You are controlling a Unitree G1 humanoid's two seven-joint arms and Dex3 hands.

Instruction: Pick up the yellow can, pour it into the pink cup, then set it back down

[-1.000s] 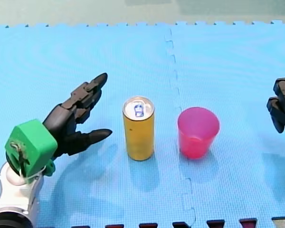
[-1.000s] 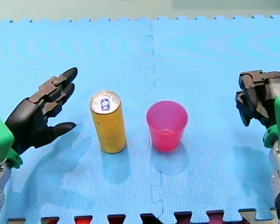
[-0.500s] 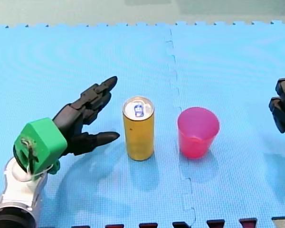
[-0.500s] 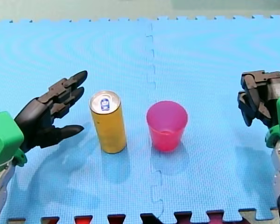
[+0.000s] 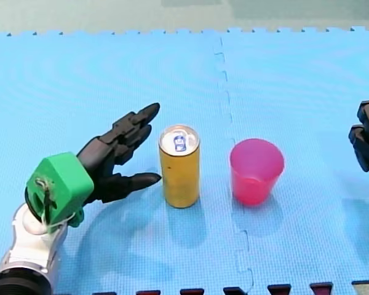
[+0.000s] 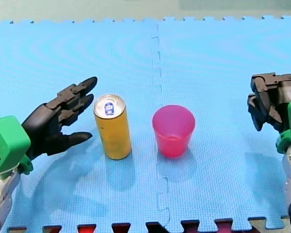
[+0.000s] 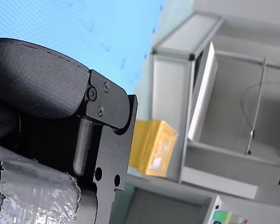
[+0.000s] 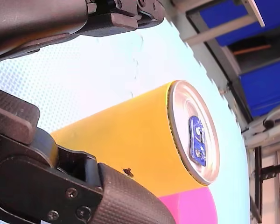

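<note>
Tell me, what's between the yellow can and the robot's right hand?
The pink cup stands between the yellow can and the right hand, in both head views. The left hand is beside the can.

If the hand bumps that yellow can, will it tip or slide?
Likely tips: the yellow can stands tall and narrow on a foam mat, with the left hand beside it. Its smooth round side may slip in a grasp, and once down it would probably roll.

Glossy metal can [image 5: 180,167], textured foam mat [image 5: 283,80]
</note>
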